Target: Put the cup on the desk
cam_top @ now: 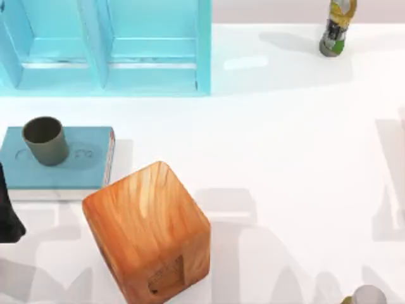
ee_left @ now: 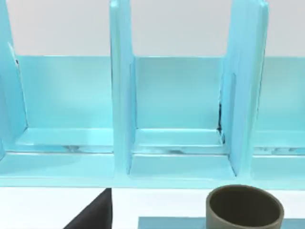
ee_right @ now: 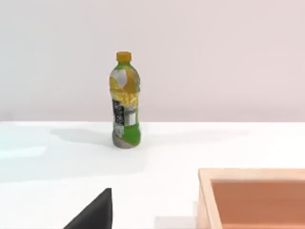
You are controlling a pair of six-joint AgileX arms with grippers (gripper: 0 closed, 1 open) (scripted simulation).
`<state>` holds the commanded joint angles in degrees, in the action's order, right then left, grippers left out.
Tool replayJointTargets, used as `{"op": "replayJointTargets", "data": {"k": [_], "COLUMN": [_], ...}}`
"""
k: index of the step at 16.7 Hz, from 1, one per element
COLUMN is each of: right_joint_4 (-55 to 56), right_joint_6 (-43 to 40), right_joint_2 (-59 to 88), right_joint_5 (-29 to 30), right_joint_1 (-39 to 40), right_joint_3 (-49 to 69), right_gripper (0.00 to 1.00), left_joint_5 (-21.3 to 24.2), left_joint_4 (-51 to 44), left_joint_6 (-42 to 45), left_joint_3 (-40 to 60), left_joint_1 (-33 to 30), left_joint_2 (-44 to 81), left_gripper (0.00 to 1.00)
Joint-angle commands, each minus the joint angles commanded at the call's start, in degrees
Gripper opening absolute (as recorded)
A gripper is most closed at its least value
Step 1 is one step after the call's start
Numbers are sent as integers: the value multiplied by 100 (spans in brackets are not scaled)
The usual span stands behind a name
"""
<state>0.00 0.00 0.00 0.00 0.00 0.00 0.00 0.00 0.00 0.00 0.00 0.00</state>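
Top view. Counted: one cup point(cam_top: 44, 140), one book point(cam_top: 60, 166), one wooden block point(cam_top: 147, 232), one bottle point(cam_top: 336, 26), one shelf point(cam_top: 104, 45), one grey round-topped object point(cam_top: 368, 296), all on or over one white worktop point(cam_top: 285, 158).
- Cup at the left of the frame, standing on the book's upper-left part and touching its cover, not the worktop.
- Upright, long axis vertical, dark mouth facing up toward the camera.
- Book lying flat at the left edge. Block just below and right of it, its corner close to the book's lower-right corner.
- Shelf across the upper left, bottle upright at the upper right, grey object cut by the lower-right edge.
- Dark piece of the left arm point(cam_top: 7, 214) at the left edge, below the cup and beside the book.

Left wrist view. One cup again point(ee_left: 244, 208), open mouth up, rim round and level, standing on a teal strip of book point(ee_left: 171, 223). One shelf point(ee_left: 152, 119) behind it, with three upright dividers. One dark wedge of the left gripper point(ee_left: 93, 212) beside the cup, apart from it. Cannot tell whether spread or pressed together.

Right wrist view. One bottle point(ee_right: 125, 102) upright on the worktop point(ee_right: 71, 186), yellow cap on top. One open orange box nearer the camera. One dark wedge of the right gripper point(ee_right: 93, 212), well apart from the bottle. State likewise impossible to tell.
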Motion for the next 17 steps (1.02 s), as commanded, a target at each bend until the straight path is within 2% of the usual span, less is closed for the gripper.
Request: {"op": "replayJointTargets", "data": {"k": [4, 8, 12, 17], "right_joint_4": [0, 0, 0, 0], "right_joint_6": [0, 0, 0, 0], "right_joint_2": [0, 0, 0, 0], "right_joint_5": [0, 0, 0, 0], "right_joint_1": [0, 0, 0, 0], "right_joint_3": [0, 0, 0, 0], "right_gripper": [100, 100, 100, 100], "left_joint_5": [5, 10, 9, 32], "left_joint_4": [-172, -1156, -2623, -4642], "left_joint_6": [-8, -89, -267, -539], "left_joint_3": [170, 1220, 3096, 6044], "left_joint_1": [-28, -153, -321, -563], "left_joint_2": [176, 1260, 3205, 6188], "left_gripper": [100, 100, 100, 100]}}
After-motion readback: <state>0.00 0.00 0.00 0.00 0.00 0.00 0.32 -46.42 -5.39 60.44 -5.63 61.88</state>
